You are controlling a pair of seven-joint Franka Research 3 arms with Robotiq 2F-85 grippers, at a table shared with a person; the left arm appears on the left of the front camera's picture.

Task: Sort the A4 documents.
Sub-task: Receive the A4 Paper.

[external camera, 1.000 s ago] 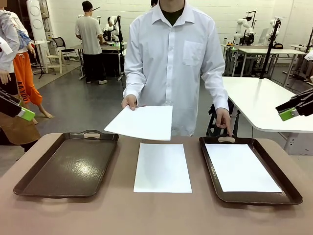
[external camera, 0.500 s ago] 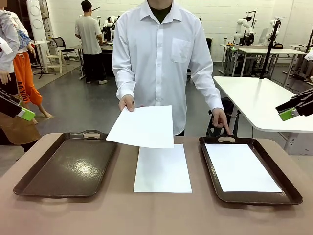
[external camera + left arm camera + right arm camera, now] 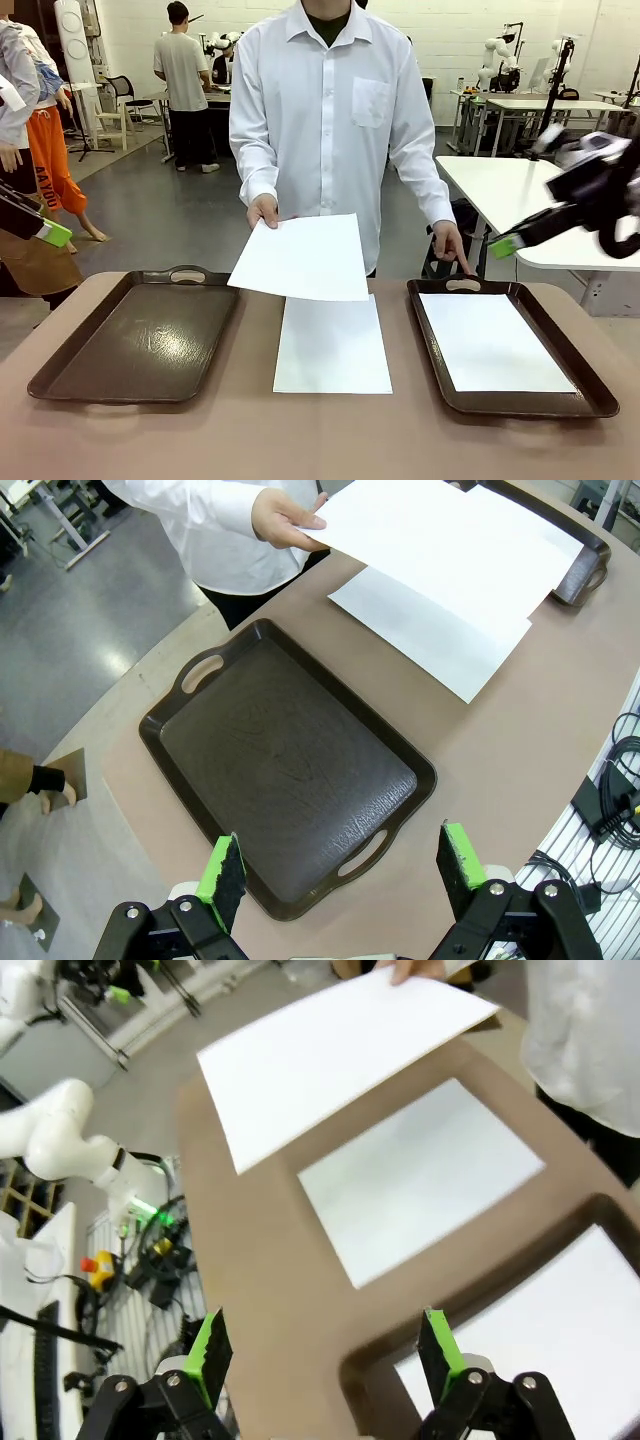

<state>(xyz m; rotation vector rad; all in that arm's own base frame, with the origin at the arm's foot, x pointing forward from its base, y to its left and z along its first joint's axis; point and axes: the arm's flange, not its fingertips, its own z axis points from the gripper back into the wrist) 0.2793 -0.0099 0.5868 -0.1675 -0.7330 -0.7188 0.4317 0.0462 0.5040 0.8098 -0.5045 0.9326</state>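
Fingers of left gripper (image 3: 340,865) and right gripper (image 3: 325,1355) are wide, empty. I think the right gripper should pinch the free edge of the offered sheet (image 3: 305,258), keeping it flat.

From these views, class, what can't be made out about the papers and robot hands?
- Front view: far edge of the flat white paper sheet on the table, under the held white sheet.
- Front view: right hand motion-blurred; left hand cut by the edge.
- Right wrist view: third white sheet in the dark brown tray, cut by the frame.
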